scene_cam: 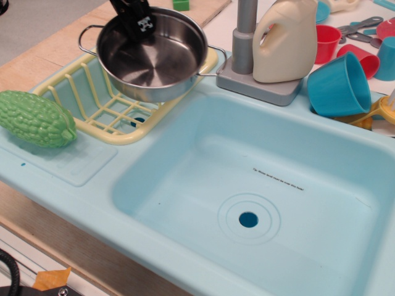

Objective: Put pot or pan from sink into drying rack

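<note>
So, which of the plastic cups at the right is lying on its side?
The large blue plastic cup beside the cream jug: its open mouth faces sideways toward the camera, while the red cup behind it stands upright.

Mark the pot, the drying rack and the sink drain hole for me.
pot [154, 58]: observation image, on its inner bottom.
drying rack [92, 102]: observation image, on a rib of the grid floor.
sink drain hole [248, 219]: observation image, on the dark opening.

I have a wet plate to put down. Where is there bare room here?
The light blue plastic sink basin lies bare around its drain. The flat ledge beside the bumpy green gourd is free. Crowded: the pale yellow drying rack under the held steel pot, and the cups far right.
</note>
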`<action>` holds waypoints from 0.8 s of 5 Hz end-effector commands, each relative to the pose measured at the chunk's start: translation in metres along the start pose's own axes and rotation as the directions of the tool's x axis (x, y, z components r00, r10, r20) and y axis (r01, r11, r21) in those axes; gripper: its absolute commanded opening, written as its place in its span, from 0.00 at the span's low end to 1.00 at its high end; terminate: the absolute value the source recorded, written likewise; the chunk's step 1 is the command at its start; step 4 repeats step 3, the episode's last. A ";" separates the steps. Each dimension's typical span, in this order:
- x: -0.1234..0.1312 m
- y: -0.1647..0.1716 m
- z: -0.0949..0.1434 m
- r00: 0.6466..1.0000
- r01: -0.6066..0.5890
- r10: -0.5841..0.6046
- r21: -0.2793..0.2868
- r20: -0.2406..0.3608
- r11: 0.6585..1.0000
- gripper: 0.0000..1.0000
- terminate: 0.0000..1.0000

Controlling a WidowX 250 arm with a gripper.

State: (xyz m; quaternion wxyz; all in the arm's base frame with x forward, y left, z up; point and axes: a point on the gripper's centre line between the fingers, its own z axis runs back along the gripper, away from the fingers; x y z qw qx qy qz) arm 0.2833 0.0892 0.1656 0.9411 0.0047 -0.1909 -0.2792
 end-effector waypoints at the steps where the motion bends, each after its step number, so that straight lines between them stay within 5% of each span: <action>1: -0.016 0.036 0.007 0.997 -0.066 0.064 0.044 0.040 0.997 0.00 0.00; 2: -0.029 0.047 0.002 0.994 -0.097 0.094 0.039 0.061 0.995 0.00 0.00; 3: -0.031 0.048 -0.003 0.988 -0.127 0.125 0.019 0.096 0.992 1.00 1.00; 4: -0.031 0.048 -0.003 0.988 -0.127 0.125 0.019 0.096 0.992 1.00 1.00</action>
